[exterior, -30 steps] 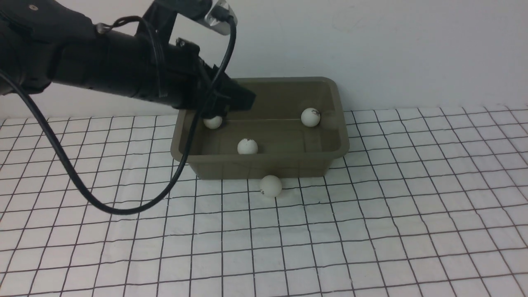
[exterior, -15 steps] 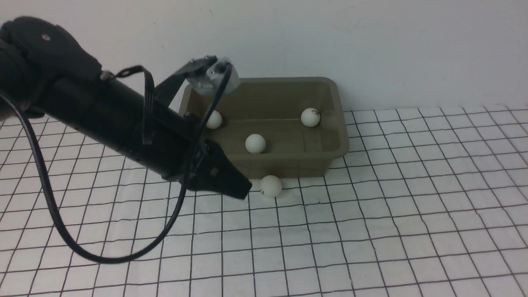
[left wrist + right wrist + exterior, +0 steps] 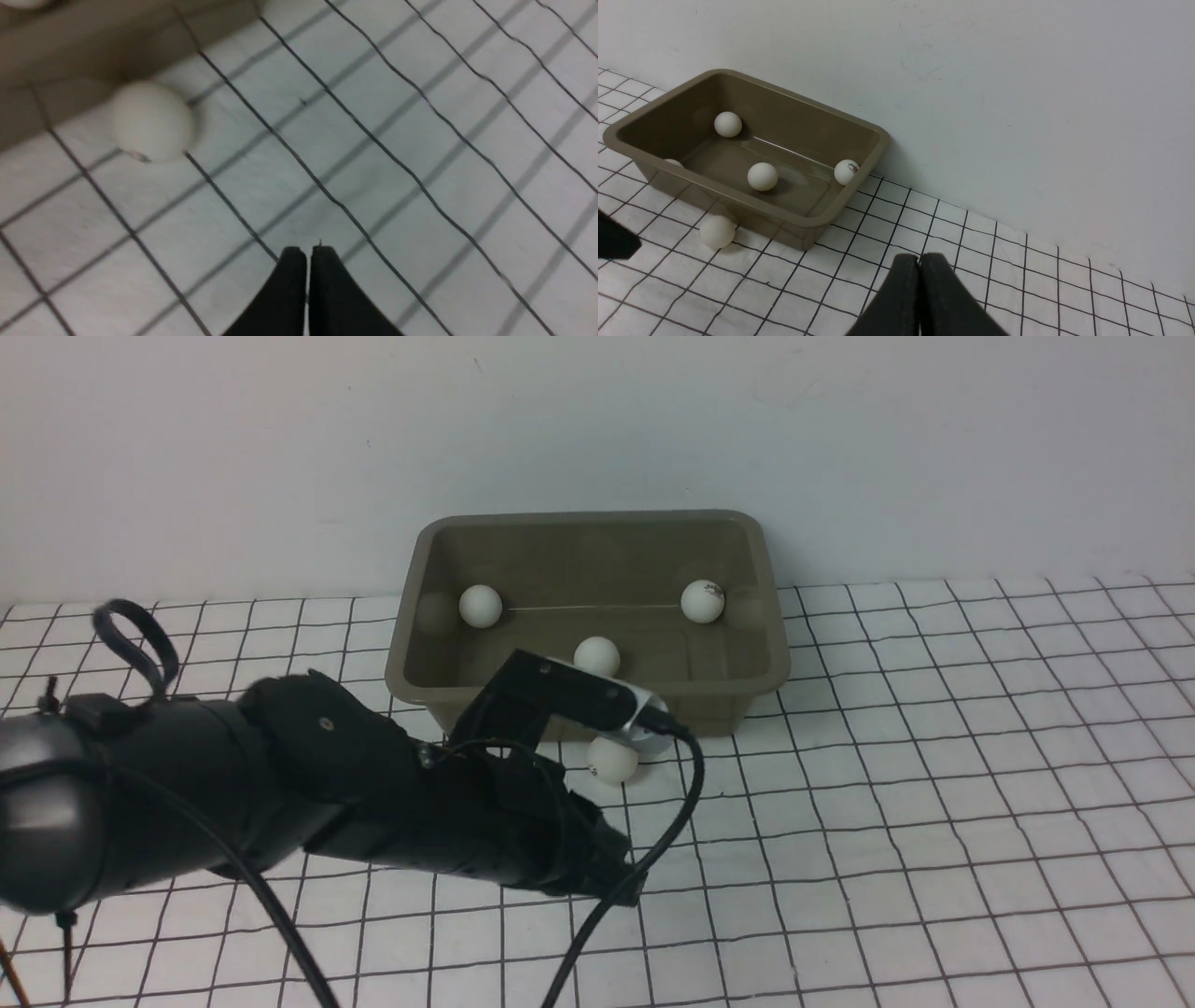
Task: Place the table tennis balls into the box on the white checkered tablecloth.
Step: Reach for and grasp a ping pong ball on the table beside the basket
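Observation:
The olive-grey box (image 3: pixel 775 672) stands at the back of the white checkered tablecloth (image 3: pixel 934 803). Four table tennis balls lie inside it: one at the left (image 3: pixel 480 606), one at the right (image 3: pixel 702 601), one in the middle (image 3: pixel 597 655), one at the front. Another ball (image 3: pixel 613 761) rests on the cloth against the box's front wall, partly behind my left wrist camera. My left gripper (image 3: pixel 621 887) hangs low over the cloth in front of that ball, shut and empty (image 3: pixel 308 254); the ball (image 3: pixel 153 122) lies apart from it. My right gripper (image 3: pixel 919 261) is shut and empty, far from the box (image 3: pixel 752 198).
A plain white wall rises right behind the box. My left arm and its black cable (image 3: pixel 653 840) lie across the cloth's front left. The cloth is slightly wrinkled.
My left arm has swung from above the box's left end down to the cloth in front of the box, and its jaws have shut. The middle ball rolled a little to the right.

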